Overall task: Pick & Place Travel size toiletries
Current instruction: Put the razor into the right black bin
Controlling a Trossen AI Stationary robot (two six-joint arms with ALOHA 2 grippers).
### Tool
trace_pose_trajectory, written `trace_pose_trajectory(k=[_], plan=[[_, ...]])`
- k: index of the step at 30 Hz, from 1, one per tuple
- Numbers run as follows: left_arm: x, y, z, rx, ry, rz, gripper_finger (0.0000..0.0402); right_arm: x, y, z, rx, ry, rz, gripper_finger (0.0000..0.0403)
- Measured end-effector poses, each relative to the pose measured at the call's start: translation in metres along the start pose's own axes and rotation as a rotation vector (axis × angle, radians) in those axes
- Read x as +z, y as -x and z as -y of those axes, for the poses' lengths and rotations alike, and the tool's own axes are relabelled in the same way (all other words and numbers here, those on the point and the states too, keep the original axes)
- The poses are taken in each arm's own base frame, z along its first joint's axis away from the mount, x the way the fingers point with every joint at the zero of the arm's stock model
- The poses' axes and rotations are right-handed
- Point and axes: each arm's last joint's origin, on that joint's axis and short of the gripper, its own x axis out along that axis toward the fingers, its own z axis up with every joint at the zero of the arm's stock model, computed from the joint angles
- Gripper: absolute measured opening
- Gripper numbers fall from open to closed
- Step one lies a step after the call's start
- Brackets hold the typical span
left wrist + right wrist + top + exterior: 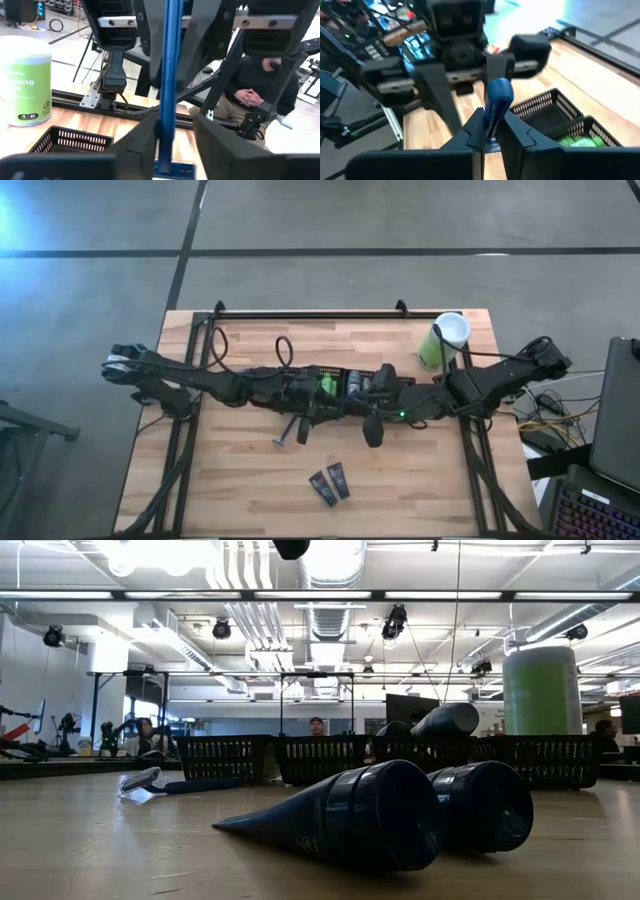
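I see both arms meeting mid-table over the black mesh baskets (pixel 335 383). Left gripper (pixel 170 137) is opening while right gripper (pixel 490 131) pinches the blue-handled razor (pixel 167 75), fingers narrow around it. Another razor (pixel 290 432) lies just near of the baskets; two dark navy tubes (pixel 330 482) lie side by side near the front edge. Green packet (pixel 325 386) sits in a basket.

This is looking like a robotics lab in an open industrial hall. Exposed ducts (pixel 330 600) and strip lights are running overhead above the wooden surface (pixel 240 480). Beyond the surface, people are sitting at workstations, and a laptop (pixel 615 415) is lying open beside it amid loose cables.
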Motion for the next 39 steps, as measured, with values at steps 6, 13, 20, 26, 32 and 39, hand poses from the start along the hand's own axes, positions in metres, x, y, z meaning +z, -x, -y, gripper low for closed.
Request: trace_pose_trajectory(k=[6, 13, 20, 26, 32, 39], plan=[[-0.005, 0.001, -0.002, 0.032, 0.025, -0.056, 0.0216, -0.009, 0.001, 0.015, -0.183, -0.043, -0.040, 0.0025], [-0.027, 0.018, -0.011, 0.197, 0.057, -0.351, 0.0281, -0.026, 0.022, 0.074, -0.638, -0.351, -0.296, 0.0025], [-0.041, 0.042, -0.017, 0.343, 0.051, -0.590, 0.0285, -0.039, 0.006, 0.120, -0.736, -0.493, -0.626, 0.0025], [-0.052, 0.056, -0.020, 0.404, 0.031, -0.759, 0.0284, -0.064, -0.025, 0.171, -0.687, -0.626, -0.750, 0.0025], [-0.060, 0.065, -0.018, 0.435, 0.021, -0.869, 0.0284, -0.095, -0.032, 0.204, -0.707, -0.758, -0.813, 0.0036], [-0.069, 0.069, -0.018, 0.458, 0.012, -0.907, 0.0283, -0.112, -0.031, 0.212, -0.740, -0.766, -0.856, 0.0093]])
